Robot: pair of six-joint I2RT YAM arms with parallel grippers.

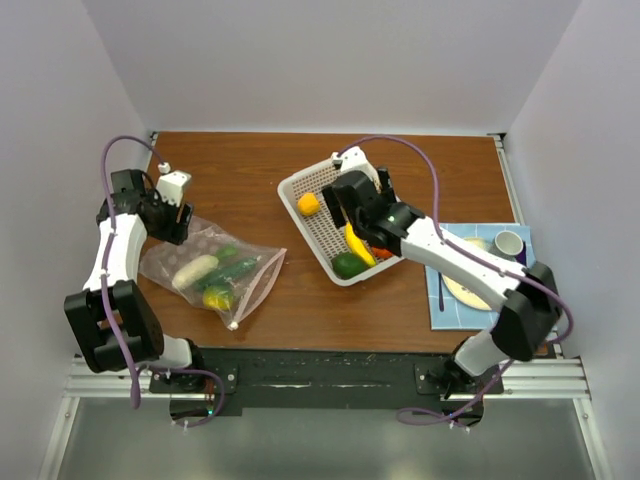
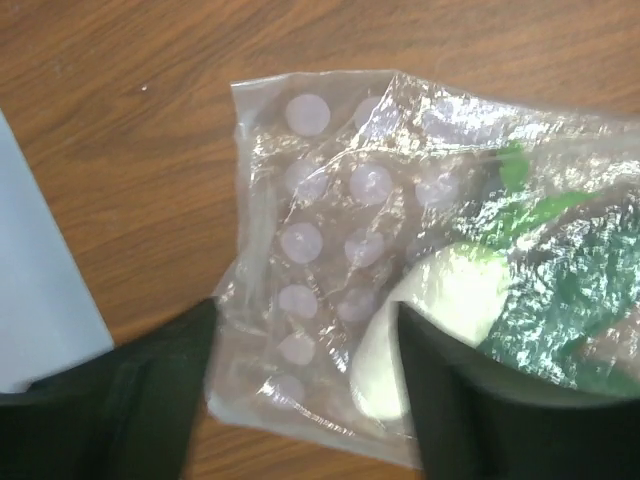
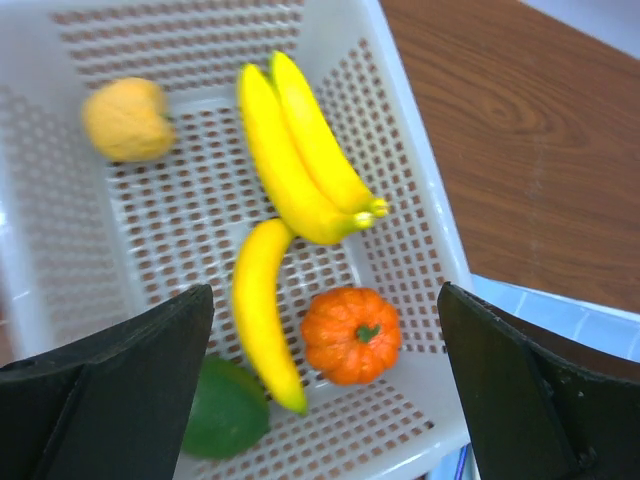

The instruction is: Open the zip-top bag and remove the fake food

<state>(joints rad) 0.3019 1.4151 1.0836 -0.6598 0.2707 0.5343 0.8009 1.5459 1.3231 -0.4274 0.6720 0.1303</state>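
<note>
Half emptied I'd say: left pincer [image 2: 303, 330] wide open astride a corner of the zip-top bag [image 2: 330, 200], right pincer [image 3: 325, 295] open, empty, over the white basket [image 3: 405, 230]; next, pinch and tip.

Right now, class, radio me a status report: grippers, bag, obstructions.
Left gripper open, straddling zip-top bag corner. Right gripper open over white basket. Some fake food inside bag. Nothing blocking.

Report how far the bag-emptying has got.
Done: bananas, a pumpkin and a green fruit lie in the white basket. In hand: nothing gripped; the left claw is open over a corner of the zip-top bag, the right claw open above the basket. Left: a whitish piece and green ones are inside the bag.
</note>
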